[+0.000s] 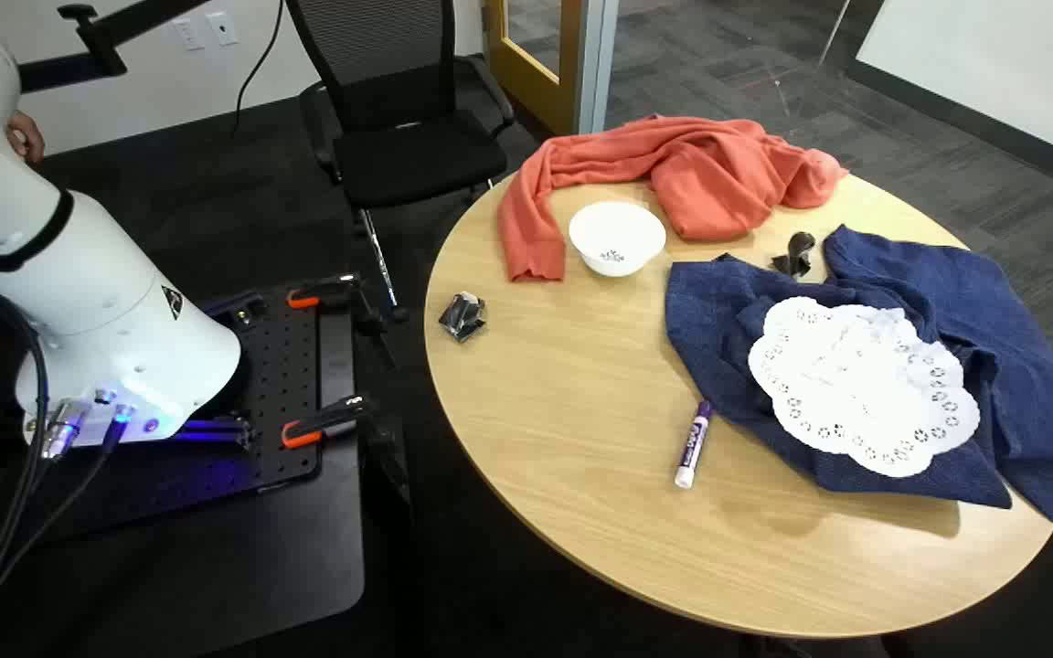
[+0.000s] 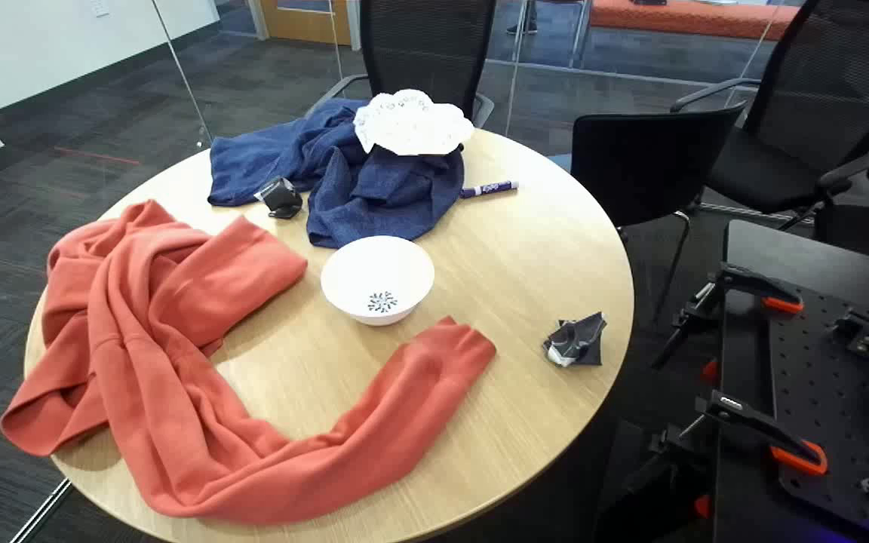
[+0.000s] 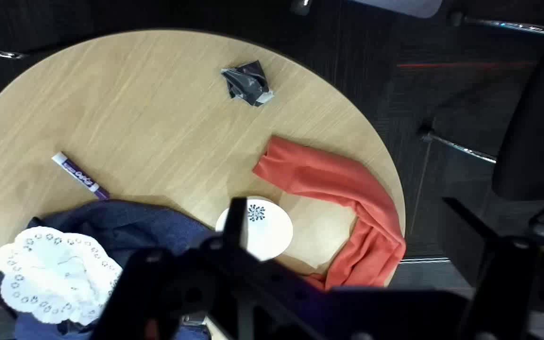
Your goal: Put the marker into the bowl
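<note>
The marker (image 1: 693, 445), purple and white, lies on the round table beside the blue cloth, its purple end touching or nearly touching it. It also shows in an exterior view (image 2: 489, 189) and in the wrist view (image 3: 80, 175). The white bowl (image 1: 616, 236) stands upright near the red garment; it appears empty. It also shows in an exterior view (image 2: 377, 279) and in the wrist view (image 3: 269, 231), partly hidden by a finger. My gripper (image 3: 345, 208) is wide open with nothing between its fingers, high above the table. It is out of both exterior views.
A red garment (image 2: 178, 302) lies around one side of the bowl. A blue cloth (image 1: 718, 320) bears a white doily (image 1: 865, 388). A crumpled black wrapper (image 1: 463, 316) is near the table edge; a small black object (image 1: 797, 254) lies by the blue cloth. Chairs stand around.
</note>
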{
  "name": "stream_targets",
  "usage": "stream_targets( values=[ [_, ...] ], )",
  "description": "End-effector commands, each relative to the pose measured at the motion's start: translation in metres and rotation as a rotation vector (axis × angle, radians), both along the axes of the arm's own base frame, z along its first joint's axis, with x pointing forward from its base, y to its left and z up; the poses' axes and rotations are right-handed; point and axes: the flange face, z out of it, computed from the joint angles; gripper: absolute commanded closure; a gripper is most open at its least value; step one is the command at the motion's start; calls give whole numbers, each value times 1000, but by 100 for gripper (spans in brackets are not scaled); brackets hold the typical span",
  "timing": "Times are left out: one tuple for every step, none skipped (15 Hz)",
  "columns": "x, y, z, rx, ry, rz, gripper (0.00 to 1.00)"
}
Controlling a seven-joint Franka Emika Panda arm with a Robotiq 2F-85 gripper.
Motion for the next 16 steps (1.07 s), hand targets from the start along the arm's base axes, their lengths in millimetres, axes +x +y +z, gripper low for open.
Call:
stream_targets(
  values=[
    [0,0,1,0,1,0,0],
    [0,0,1,0,1,0,0],
    [0,0,1,0,1,0,0],
    [0,0,1,0,1,0,0],
    [0,0,1,0,1,0,0],
    [0,0,1,0,1,0,0],
    [4,-2,1,-13,-18,-4,0],
    [11,-6,1,-20,-35,2,0],
    [17,-10,1,-33,-53,13,0],
    [27,-16,1,-60,-73,27,0],
    [35,-22,-1,-84,-88,36,0],
    [46,-31,-4,-107,-104,49,0],
    [55,-39,-8,-130,-115,58,0],
    [64,-47,-12,-146,-123,69,0],
    [76,-57,-18,-169,-124,85,0],
    [85,-66,-23,-191,-126,101,0]
  ],
)
